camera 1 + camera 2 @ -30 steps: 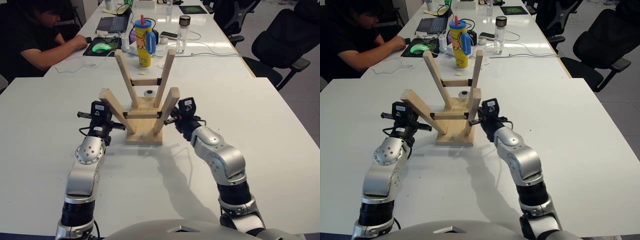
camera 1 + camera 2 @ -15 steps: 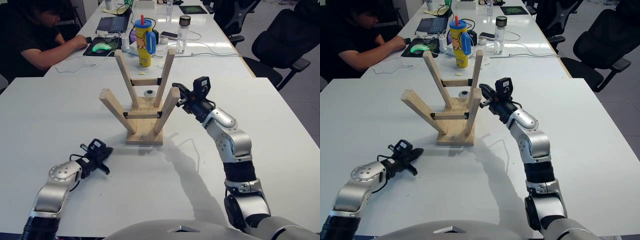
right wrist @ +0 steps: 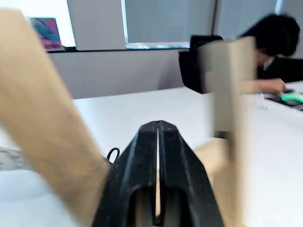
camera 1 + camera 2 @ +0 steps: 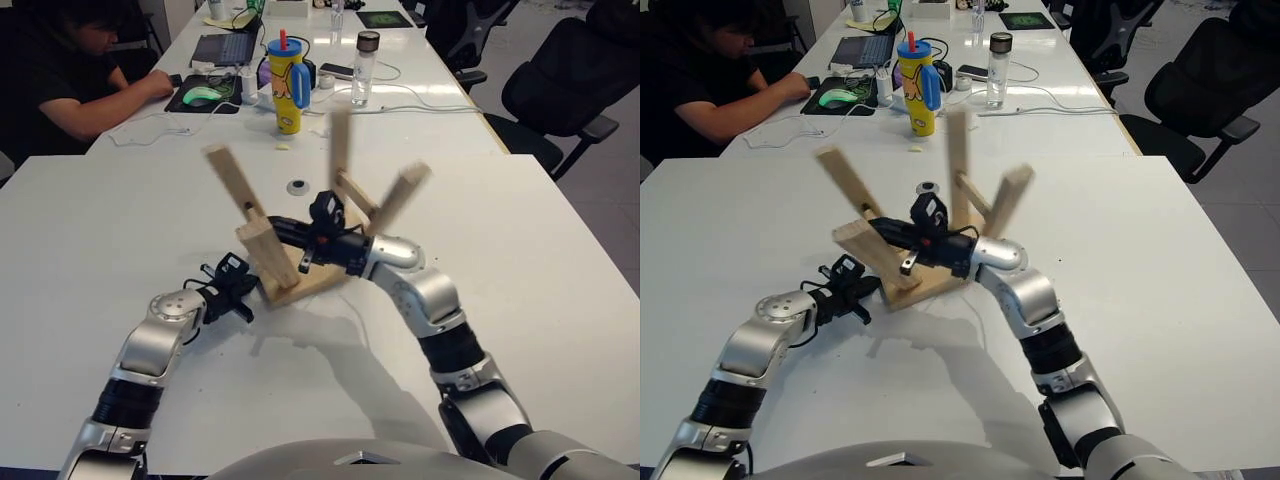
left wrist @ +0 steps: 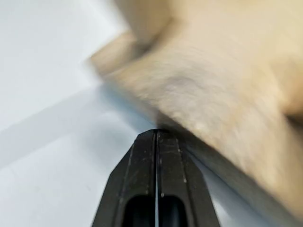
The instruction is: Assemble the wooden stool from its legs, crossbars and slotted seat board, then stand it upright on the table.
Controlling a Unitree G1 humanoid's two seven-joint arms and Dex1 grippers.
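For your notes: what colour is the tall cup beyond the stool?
Yellow cup, blue handle; best in left eye view.

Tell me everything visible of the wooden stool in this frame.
The wooden stool is pale bare wood, assembled and upside down, its legs splaying upward from the seat board. It looks turned at an angle, with the seat board flat on the white table. The right end effector, shut, reaches in among the legs. The left end effector, shut, has its tips against the seat board.

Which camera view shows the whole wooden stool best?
The left eye view: it takes in the whole stool, legs up; the right eye view matches it. The wrist views catch blurred close-up pieces of its wood.
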